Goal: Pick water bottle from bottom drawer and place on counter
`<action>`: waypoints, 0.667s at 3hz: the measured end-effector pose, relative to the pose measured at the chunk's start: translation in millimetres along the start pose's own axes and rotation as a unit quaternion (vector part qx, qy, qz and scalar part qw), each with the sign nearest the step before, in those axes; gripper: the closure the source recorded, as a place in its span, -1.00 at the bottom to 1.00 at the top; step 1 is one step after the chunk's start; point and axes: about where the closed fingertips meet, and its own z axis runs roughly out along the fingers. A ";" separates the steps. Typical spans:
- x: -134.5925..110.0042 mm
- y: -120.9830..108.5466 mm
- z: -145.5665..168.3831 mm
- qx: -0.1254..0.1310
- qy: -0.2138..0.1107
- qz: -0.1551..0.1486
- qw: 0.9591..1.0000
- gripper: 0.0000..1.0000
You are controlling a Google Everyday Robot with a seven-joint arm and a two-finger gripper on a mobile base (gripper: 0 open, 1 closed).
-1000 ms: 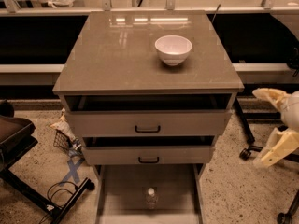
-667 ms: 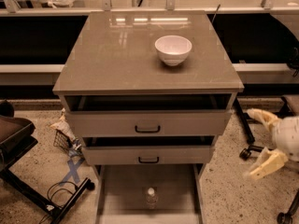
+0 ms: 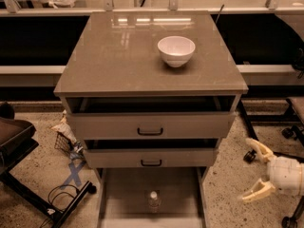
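The water bottle (image 3: 153, 201) stands upright on the floor of the pulled-out bottom drawer (image 3: 123, 194), near its front middle; I see its white cap from above. The counter (image 3: 118, 56) is the glossy grey-brown top of the cabinet, with a white bowl (image 3: 176, 50) on its right half. My gripper (image 3: 251, 171) is at the lower right, beside the cabinet and to the right of the bottom drawer, low over the floor. Its two cream fingers are spread wide and hold nothing.
The two upper drawers (image 3: 150, 125) with black handles stand slightly ajar. A dark chair base (image 3: 28, 175) and cables lie on the floor at left with a small wire basket (image 3: 64, 141). Chair castors (image 3: 249, 156) stand at right. A shelf runs behind the cabinet.
My gripper has moved downward at the right side, from level with the upper drawers to level with the bottom drawer. Its fingers stay spread. The bottle and bowl have not moved.
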 end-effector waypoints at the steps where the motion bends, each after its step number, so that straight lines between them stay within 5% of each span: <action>1: 49.7 7.2 13.2 -0.002 -0.038 -0.007 0.999 -1.00; 2: 49.9 7.3 14.5 -0.003 -0.039 -0.006 0.999 -1.00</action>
